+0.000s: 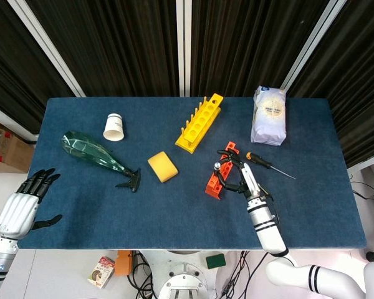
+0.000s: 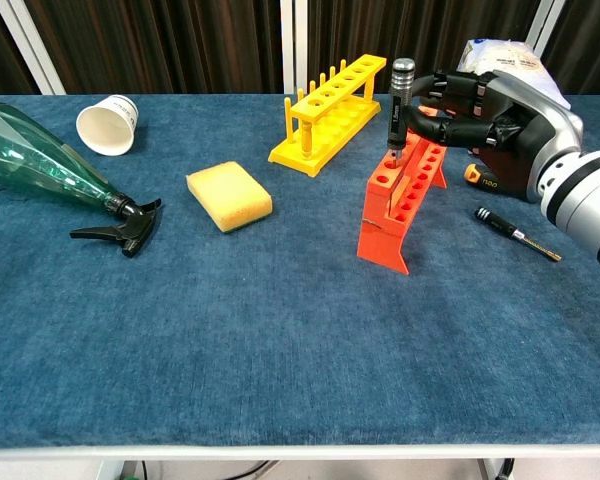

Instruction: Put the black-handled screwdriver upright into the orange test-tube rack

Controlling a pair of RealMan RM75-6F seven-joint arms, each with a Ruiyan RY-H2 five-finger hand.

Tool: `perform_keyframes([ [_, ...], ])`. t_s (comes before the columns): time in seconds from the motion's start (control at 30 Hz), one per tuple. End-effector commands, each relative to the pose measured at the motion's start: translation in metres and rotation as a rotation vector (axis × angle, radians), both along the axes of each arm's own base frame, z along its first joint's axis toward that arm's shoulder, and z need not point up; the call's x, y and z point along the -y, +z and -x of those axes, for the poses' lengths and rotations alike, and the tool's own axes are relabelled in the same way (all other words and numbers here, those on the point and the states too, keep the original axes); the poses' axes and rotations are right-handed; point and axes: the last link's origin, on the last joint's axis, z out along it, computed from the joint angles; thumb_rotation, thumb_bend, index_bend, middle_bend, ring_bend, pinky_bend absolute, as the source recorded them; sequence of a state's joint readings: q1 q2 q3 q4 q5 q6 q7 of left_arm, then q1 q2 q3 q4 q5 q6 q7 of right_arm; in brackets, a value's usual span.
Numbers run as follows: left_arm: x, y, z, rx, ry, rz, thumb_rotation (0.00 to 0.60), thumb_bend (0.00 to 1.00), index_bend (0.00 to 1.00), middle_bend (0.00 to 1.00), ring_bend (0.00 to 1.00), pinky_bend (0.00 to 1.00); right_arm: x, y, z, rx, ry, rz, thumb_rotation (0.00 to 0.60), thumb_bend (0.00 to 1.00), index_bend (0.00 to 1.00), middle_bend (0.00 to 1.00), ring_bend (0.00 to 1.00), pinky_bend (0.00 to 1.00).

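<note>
The blue felt-covered tabletop (image 2: 280,330) carries a green plastic spray bottle (image 2: 50,170), a white paper bag (image 1: 268,116), a yellow test-tube rack (image 2: 330,110) and the orange test-tube rack (image 2: 402,195). The right hand (image 2: 490,115) grips the black-handled screwdriver (image 2: 399,105) upright, its shaft down in a hole of the orange rack's top row. The left hand (image 1: 22,205) hangs off the tabletop's edge, fingers spread, holding nothing. A yellow sponge (image 2: 229,196) lies near the racks.
</note>
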State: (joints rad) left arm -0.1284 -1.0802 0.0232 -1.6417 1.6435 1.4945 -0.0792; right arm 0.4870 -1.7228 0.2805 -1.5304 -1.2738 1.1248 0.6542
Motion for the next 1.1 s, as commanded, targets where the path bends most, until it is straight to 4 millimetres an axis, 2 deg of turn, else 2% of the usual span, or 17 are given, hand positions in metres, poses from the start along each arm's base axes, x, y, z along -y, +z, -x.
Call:
perform_keyframes([
  [0.03,0.000,0.000,0.000,0.000,0.001,0.000,0.600,0.07,0.14,0.09,0.05,0.19,0.000,-0.002,0.001,-0.003,0.001,-0.001,0.600,0.42,0.76,0.17,0.00,0.00],
  [0.3,0.000,0.000,0.000,0.000,0.002,0.002,0.600,0.07,0.14,0.09,0.05,0.19,-0.001,-0.006,0.003,-0.073,0.048,0.030,0.600,0.41,0.76,0.20,0.00,0.00],
  [0.43,0.000,0.000,0.000,0.000,0.002,0.002,0.600,0.07,0.14,0.09,0.05,0.19,-0.002,-0.006,0.003,-0.066,0.060,0.032,0.600,0.41,0.72,0.17,0.00,0.00],
  [0.7,0.000,-0.001,0.000,-0.002,0.001,0.004,0.600,0.07,0.14,0.09,0.05,0.19,-0.002,-0.003,0.005,-0.036,0.054,0.011,0.600,0.40,0.49,0.15,0.00,0.00],
  [1.1,-0.001,-0.002,0.000,-0.006,0.003,0.006,0.600,0.07,0.13,0.09,0.05,0.19,-0.008,0.009,0.013,-0.003,0.062,0.041,0.600,0.34,0.24,0.12,0.00,0.00],
])
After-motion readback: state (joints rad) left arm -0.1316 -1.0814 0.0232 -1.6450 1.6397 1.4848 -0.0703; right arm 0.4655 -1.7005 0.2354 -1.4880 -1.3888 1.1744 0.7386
